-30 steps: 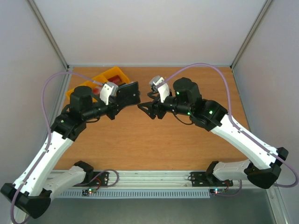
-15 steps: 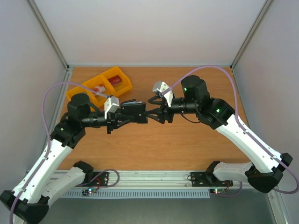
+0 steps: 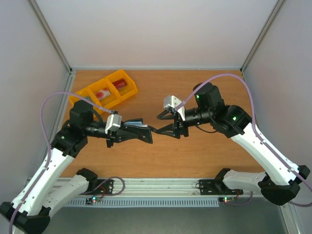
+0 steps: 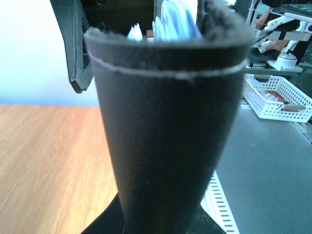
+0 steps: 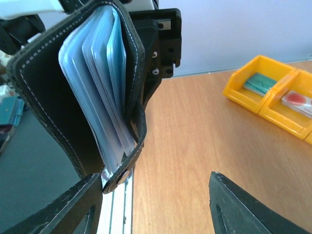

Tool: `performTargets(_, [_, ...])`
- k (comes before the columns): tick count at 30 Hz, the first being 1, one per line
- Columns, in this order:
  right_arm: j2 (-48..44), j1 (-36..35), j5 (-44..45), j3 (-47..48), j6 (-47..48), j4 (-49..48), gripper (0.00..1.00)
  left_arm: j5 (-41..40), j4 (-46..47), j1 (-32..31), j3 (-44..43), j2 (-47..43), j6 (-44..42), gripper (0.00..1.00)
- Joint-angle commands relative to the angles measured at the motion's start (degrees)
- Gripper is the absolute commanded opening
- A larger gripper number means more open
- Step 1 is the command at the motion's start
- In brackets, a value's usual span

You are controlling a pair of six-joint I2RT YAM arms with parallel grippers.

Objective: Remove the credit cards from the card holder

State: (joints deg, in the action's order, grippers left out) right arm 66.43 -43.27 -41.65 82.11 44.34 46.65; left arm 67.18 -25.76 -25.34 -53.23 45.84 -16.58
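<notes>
Contents of sleeves (image 5: 95, 83) in the card holder (image 5: 41, 102) are unclear; left claw (image 3: 126, 134) pinches it, right claw (image 5: 156, 180) spread.

Robotics lab for sure: white panel booth (image 3: 146, 34) round orange wooden tabletop (image 3: 204, 151), yellow plastic parts bins (image 3: 127, 92), another white robot arm (image 4: 279, 23) past grey bench (image 4: 273, 165).

Desk (image 3: 195, 156): orange-brown wood grain, fills the mid of the top view. Pale walls (image 3: 156, 34) at back + both sides, metal rail (image 3: 161, 187) along the btm edge. Lying on it: yellow bins (image 3: 103, 91), 3 joined in a slanted row, upper-L corner of the frame, close to the L wall. R wrist view: bins at the R edge, sat flat on the wood. L wrist view: desk wood at lower L.
</notes>
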Motion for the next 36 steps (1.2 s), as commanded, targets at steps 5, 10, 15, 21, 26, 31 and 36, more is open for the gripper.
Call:
performTargets(5, [3.3,-0.5,-9.9,0.8,-6.6,-6.8,0.61,-0.3,3.6,-0.3,0.5,0.0,0.1,0.0])
performTargets(10, [3.7,-1.0,-10.4,-0.7,-10.4,-13.5,0.52,-0.2,1.8,-1.5,1.0,-0.4,-2.9,0.0])
performTargets(15, [4.2,-1.5,-11.6,0.4,-8.2,-12.0,0.51,-1.7,3.1,-2.2,1.1,0.2,-2.3,0.0])
performTargets(21, [7.8,-6.9,-8.2,3.3,-2.8,-3.0,0.66,-2.0,11.2,-2.3,1.8,1.7,7.0,0.0])
performTargets(26, [8.0,-8.5,-7.4,2.5,-4.9,-7.7,0.54,-1.7,11.3,-2.8,2.1,1.9,7.1,0.0])
performTargets(31, [5.9,-8.5,-3.1,-0.3,-6.4,-13.1,0.37,0.4,5.0,-3.4,1.8,0.9,0.9,0.0])
performTargets(36, [5.3,-8.5,-5.8,0.5,-5.0,-11.7,0.41,1.9,2.1,-3.6,1.7,0.4,-2.8,0.0])
